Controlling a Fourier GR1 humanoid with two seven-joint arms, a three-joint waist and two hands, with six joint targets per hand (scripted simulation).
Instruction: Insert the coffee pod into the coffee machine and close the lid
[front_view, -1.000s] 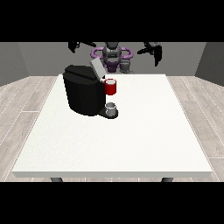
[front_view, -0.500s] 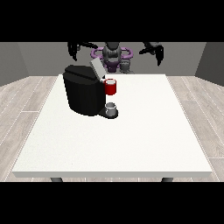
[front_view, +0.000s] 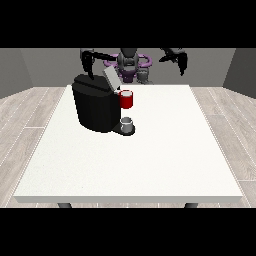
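A large white table (front_view: 150, 160) is set on a pale wood-plank floor, with grey walls behind. At the far edge the robot (front_view: 129, 64) is seen, both arms raised and spread. The hand at the view's left (front_view: 89, 64) is held above the rear of the coffee machine (front_view: 96, 102), its fingers pointed downward; whether they are curled or straight cannot be told. The hand at the view's right (front_view: 181, 61) is held high past the table's far right part, well apart from the machine, and its fingers cannot be made out either. The machine's grey lid (front_view: 111, 79) is tilted open. A red thing at the machine (front_view: 126, 99) is seen at its front, and a grey thing (front_view: 127, 123) is placed on the base below it.
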